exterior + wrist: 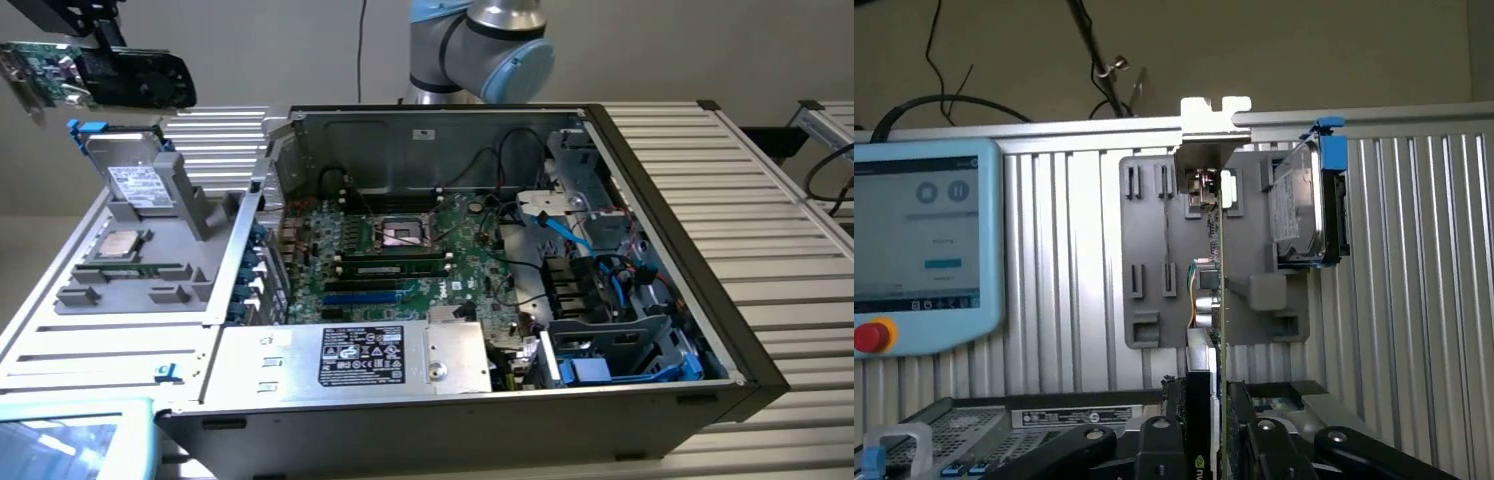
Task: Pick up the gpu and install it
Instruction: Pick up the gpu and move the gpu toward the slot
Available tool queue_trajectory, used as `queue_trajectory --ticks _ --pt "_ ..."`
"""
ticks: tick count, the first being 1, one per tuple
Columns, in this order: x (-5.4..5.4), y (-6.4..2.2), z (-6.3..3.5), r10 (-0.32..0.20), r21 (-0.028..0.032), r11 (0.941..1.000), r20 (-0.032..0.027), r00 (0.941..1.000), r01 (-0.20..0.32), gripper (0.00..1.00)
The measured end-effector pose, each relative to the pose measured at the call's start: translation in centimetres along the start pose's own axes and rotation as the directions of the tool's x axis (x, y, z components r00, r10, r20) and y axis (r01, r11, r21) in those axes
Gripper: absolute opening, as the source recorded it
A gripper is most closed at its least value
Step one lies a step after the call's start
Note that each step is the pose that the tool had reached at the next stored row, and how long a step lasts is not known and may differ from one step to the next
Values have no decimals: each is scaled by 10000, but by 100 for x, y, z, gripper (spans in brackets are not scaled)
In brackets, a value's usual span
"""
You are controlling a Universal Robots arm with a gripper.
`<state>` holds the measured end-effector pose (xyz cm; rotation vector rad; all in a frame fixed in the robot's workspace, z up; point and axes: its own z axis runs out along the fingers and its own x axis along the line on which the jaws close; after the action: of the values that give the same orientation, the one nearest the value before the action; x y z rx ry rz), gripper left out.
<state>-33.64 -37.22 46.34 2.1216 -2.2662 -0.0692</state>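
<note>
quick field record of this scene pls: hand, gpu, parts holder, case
hand: hand shut on the gpu
gpu: held in the air above the grey parts holder, metal bracket end away from the hand, not in the case
parts holder: beside the case on the exterior view's left, hard drive standing upright in it
case: computer case open, motherboard exposed

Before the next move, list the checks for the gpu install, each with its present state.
1. gpu gripped in the pincer: ok.
2. gpu raised clear of the grey fixture: ok.
3. Computer case open, motherboard exposed: ok.
4. Blue slots on the motherboard unoccupied: ok.
5. Blue cables apart from those slots: ok.
</note>
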Motion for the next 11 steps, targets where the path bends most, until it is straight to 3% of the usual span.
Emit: queue_trajectory --ticks 3,5,11 --pt "0 0 1 -78 11 10000 -6 10000 78 27" --pt "-1 -1 0 -278 54 9996 -26 9996 278 27" --pt "0 -21 -1 -308 56 9995 -31 9995 308 27"
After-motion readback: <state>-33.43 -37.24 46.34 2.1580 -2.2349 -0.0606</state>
